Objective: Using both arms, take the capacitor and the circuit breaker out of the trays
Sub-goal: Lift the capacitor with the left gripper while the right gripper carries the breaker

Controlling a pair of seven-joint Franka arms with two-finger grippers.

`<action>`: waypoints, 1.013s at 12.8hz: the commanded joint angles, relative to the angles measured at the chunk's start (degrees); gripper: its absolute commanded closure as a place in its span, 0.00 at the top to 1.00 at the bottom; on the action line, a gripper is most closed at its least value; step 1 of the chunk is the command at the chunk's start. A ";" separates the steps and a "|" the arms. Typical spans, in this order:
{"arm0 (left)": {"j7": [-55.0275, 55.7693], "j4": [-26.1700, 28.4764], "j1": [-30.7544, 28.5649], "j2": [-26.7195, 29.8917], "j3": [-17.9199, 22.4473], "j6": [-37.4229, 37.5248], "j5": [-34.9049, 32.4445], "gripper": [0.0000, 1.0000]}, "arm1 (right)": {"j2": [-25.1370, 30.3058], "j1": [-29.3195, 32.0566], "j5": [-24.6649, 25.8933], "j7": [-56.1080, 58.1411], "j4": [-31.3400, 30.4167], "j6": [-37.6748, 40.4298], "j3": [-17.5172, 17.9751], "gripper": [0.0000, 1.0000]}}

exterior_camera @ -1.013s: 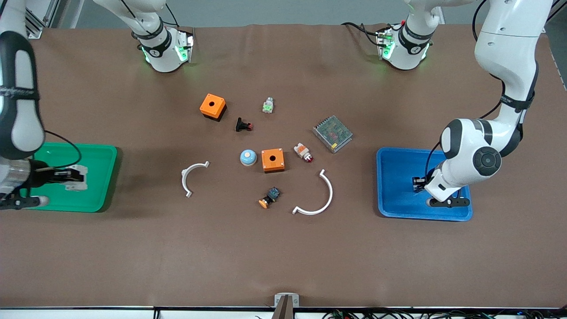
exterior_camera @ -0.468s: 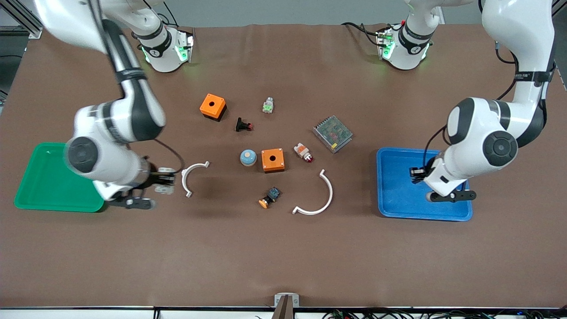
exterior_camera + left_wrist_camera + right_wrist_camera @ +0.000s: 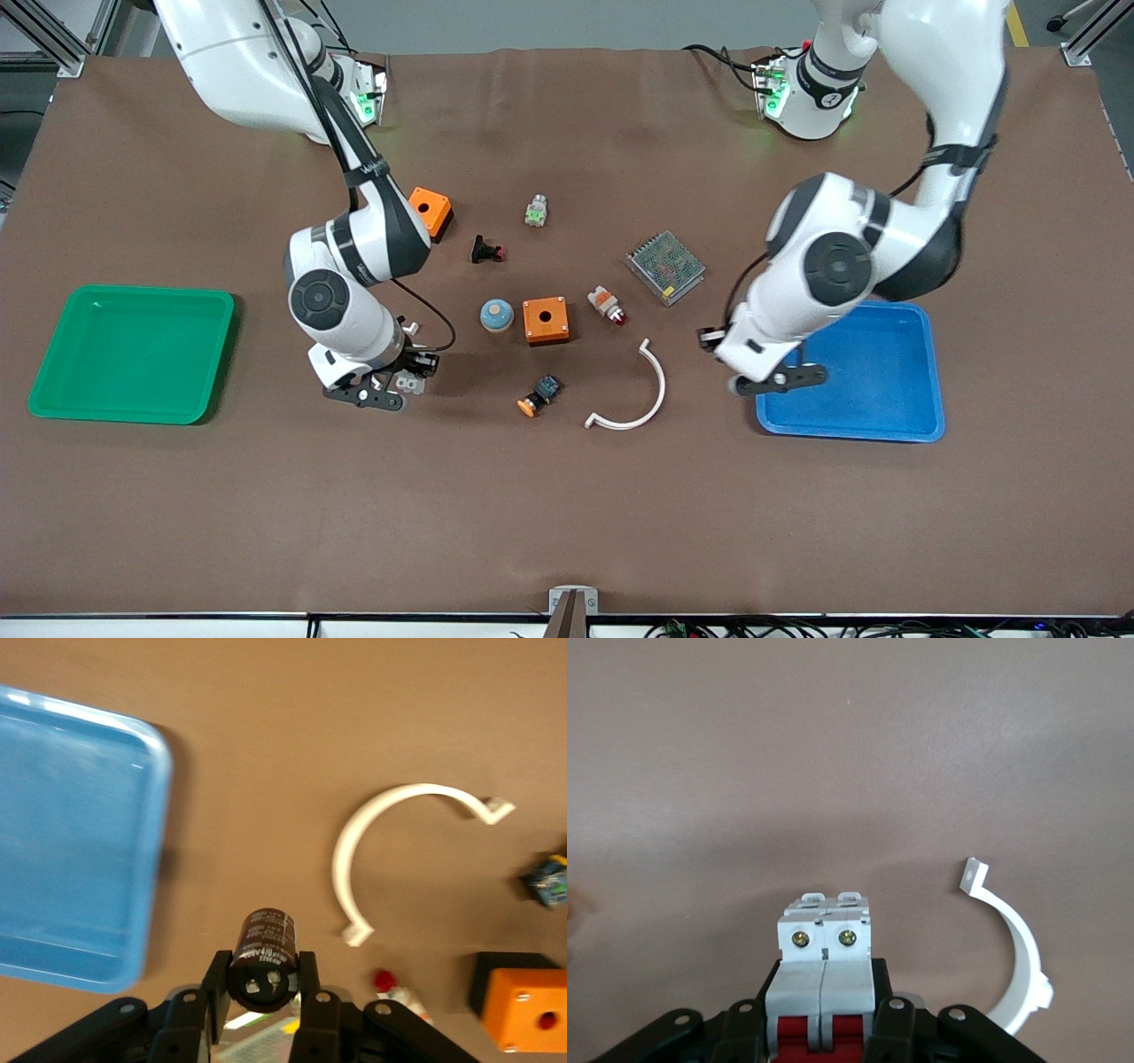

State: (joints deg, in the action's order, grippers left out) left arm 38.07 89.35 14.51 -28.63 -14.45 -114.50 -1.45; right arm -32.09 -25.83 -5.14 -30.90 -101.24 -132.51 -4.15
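The capacitor [image 3: 263, 955], a small black cylinder with a silvery end, sits between the fingers of my left gripper [image 3: 262, 976], which is shut on it. In the front view my left gripper [image 3: 709, 337] hangs over bare table between the blue tray [image 3: 850, 416] and a white arc [image 3: 633, 390]. The breaker [image 3: 826, 970], a light-grey block with red levers, is clamped in my right gripper [image 3: 826, 1010]. In the front view my right gripper [image 3: 403, 377] holds the breaker [image 3: 409, 384] over the table between the green tray [image 3: 133, 354] and the blue-black button [image 3: 539, 395].
Mid-table lie two orange boxes [image 3: 426, 211] [image 3: 545, 320], a black push-button [image 3: 487, 251], a blue dome [image 3: 497, 315], an indicator lamp [image 3: 607, 304], a meshed metal box [image 3: 665, 267] and a small green-white part [image 3: 535, 211]. A second white arc [image 3: 1014, 957] lies beside the right gripper.
The right arm swung from over the green tray toward mid-table carrying the breaker. The left arm moved from over the blue tray past its edge toward mid-table with the capacitor.
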 commanded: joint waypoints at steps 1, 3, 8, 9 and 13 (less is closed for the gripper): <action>6.73 -11.45 3.67 -10.09 0.13 1.30 -0.66 0.18 | -0.95 -1.76 -0.48 -1.80 -0.01 -1.35 -0.51 0.00; 10.17 -15.59 7.01 -14.76 0.74 0.07 -1.01 0.18 | -1.65 -2.37 -0.48 -1.80 -0.01 -2.05 -0.34 0.00; 12.21 -17.36 11.06 -20.23 1.71 -6.69 -1.02 0.18 | -4.12 -3.61 -0.48 -1.88 0.60 -3.55 -0.25 0.48; 12.21 -17.28 11.42 -20.49 2.23 -6.70 -1.10 0.18 | -4.12 -3.61 -0.48 -1.97 0.60 -3.29 -0.25 0.99; 12.20 -17.10 15.19 -21.64 7.07 -6.70 -1.19 0.18 | -3.51 -1.86 -0.31 -0.75 4.97 3.00 -0.33 1.00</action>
State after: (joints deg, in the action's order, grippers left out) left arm 49.19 73.84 27.64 -49.26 -9.31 -121.34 -1.45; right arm -36.21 -29.06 -5.20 -32.11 -99.93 -134.96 -4.53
